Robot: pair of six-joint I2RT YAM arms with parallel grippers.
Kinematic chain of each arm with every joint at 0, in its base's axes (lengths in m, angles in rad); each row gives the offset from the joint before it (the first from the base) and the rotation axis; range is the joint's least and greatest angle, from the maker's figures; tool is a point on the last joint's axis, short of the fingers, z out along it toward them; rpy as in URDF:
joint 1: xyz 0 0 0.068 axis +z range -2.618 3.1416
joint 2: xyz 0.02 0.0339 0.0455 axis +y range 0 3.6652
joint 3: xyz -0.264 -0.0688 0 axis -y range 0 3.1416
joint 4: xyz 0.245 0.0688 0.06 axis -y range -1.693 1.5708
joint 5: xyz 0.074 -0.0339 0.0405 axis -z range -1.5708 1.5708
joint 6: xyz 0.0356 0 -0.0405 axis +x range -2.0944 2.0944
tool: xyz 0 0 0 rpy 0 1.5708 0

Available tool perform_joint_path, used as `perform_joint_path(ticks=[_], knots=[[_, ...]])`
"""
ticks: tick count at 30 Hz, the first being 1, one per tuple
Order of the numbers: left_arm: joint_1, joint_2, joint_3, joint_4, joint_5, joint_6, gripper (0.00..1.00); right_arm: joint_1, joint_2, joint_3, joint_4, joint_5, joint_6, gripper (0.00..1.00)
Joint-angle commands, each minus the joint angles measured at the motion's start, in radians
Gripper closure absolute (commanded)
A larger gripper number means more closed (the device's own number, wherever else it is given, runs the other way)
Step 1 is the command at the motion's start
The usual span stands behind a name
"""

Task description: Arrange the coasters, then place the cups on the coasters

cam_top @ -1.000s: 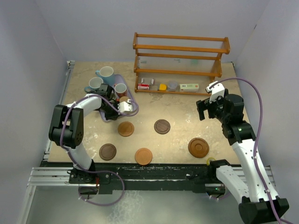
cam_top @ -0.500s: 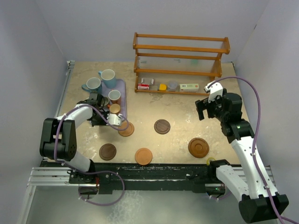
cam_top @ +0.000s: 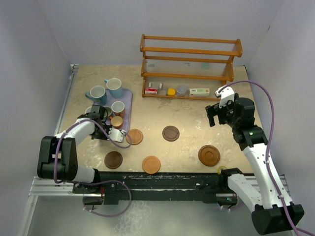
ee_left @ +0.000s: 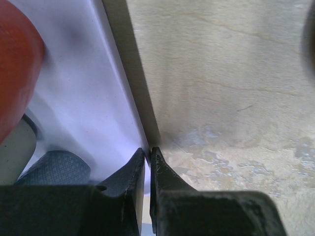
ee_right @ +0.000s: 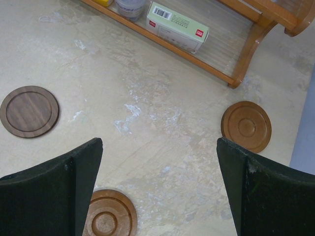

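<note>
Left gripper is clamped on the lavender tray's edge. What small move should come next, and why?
Probably open the left gripper and lift it clear of the lavender rectangular tray. Its jaws are pinched shut on the tray's rim, the handled mugs stand on that tray, close to the nearest orange-brown round wooden coaster, and no coaster carries a mug yet.

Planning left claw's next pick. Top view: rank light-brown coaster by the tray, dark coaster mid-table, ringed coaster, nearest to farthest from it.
1. light-brown coaster, just right of the left claw, beside the tray.
2. dark coaster, mid-table.
3. ringed coaster, right side, toward the near edge.
</note>
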Motion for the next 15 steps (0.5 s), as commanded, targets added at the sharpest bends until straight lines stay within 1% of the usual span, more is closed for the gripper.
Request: perform_joint_path(ticks=[1, 4, 8, 15], knots=[[0.007, -0.048, -0.045, -0.12, 0.06, 0.051, 0.97, 0.002, 0.006, -0.007, 0.022, -0.019, -0.014, 0.0], [0.007, -0.054, -0.034, -0.127, 0.097, 0.046, 0.96, 0.003, 0.01, -0.005, 0.022, -0.021, -0.014, 0.0], [0.005, -0.077, -0.036, -0.136, 0.144, 0.034, 0.92, 0.003, 0.009, -0.007, 0.023, -0.02, -0.014, 0.0], [0.005, -0.155, -0.009, -0.159, 0.167, -0.028, 0.72, 0.003, 0.017, -0.004, 0.019, -0.032, -0.012, 0.0]])
